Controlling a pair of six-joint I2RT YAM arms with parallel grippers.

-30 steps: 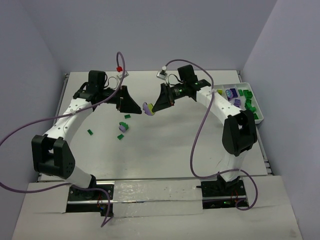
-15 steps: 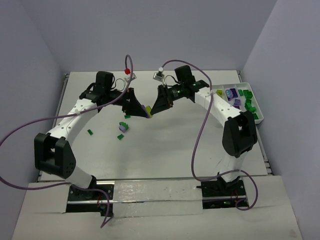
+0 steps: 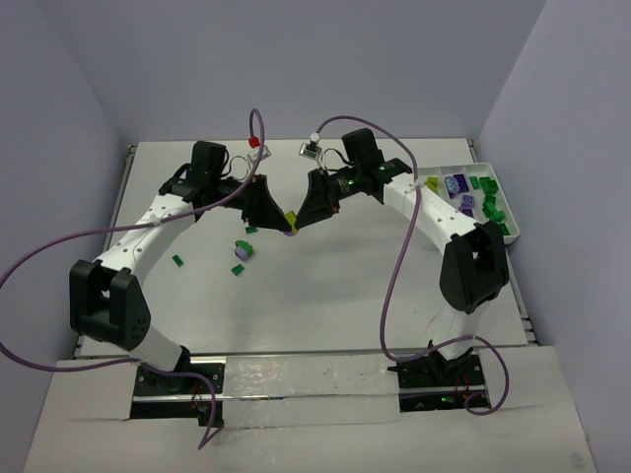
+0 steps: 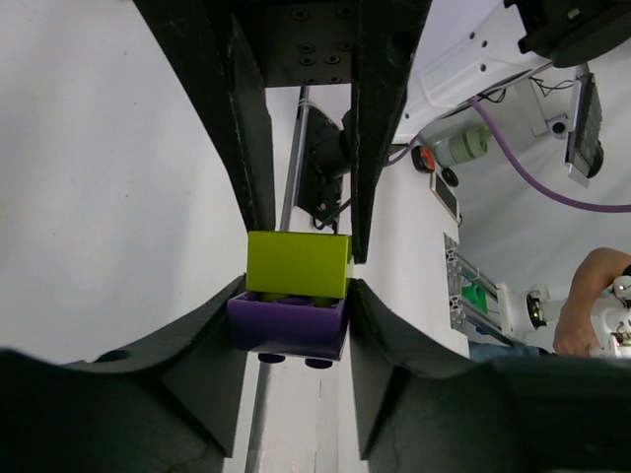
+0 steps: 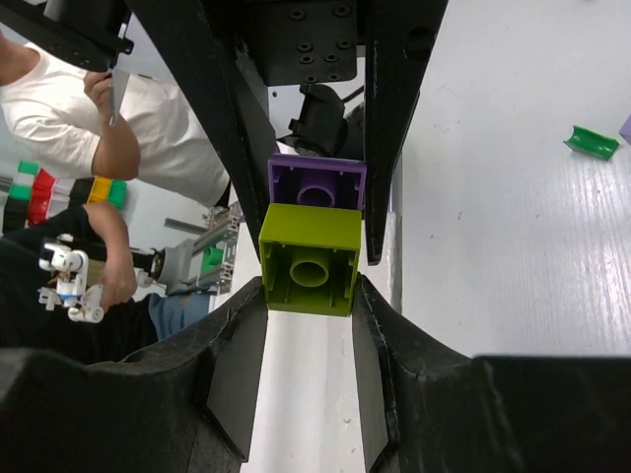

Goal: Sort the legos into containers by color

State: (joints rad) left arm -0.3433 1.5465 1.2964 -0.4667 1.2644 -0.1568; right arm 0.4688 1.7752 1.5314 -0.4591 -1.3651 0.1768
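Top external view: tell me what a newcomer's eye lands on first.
At the centre, two hands meet tip to tip: the left hand grips a small purple plastic brick, and the right hand grips a yellow-green plastic brick joined to it. At the right edge sits a shallow white plastic tray holding green, purple and yellow-green bricks. A few loose bricks lie left of centre.

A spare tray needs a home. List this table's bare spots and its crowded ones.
Bare: the near stretch of table between the two arm bases, and the far strip along the back wall. Crowded: mid-table, where the left fingers on the purple brick meet the right fingers on the yellow-green brick; the loose legos nearby; the container at right.
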